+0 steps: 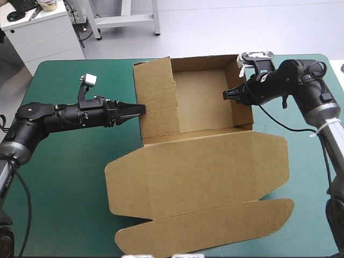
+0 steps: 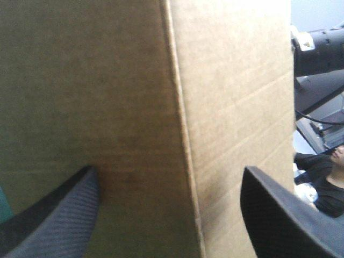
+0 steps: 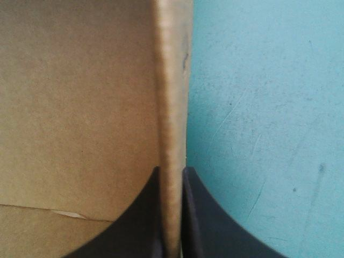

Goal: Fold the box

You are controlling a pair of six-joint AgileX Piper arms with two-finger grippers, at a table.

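The brown box (image 1: 199, 161) lies mid-table as an open tray (image 1: 201, 102) at the far side, with its lid (image 1: 204, 177) flat toward the front. My right gripper (image 1: 228, 94) is shut on the tray's right wall (image 3: 171, 107), and the wall's top edge runs between the black fingers (image 3: 204, 215) of the right gripper (image 3: 172, 172). My left gripper (image 1: 141, 109) stands against the outside of the raised left wall (image 1: 156, 99). The left gripper (image 2: 169, 172) is open, and the wall's creased board (image 2: 177, 107) fills the space ahead of it.
Bare teal-green cover (image 1: 70, 177) lies left of the box, with a narrower strip (image 1: 309, 177) to its right. The lid's front flap (image 1: 204, 228) reaches close to the table's front edge. The right arm (image 2: 320, 45) shows beyond the wall in the left wrist view.
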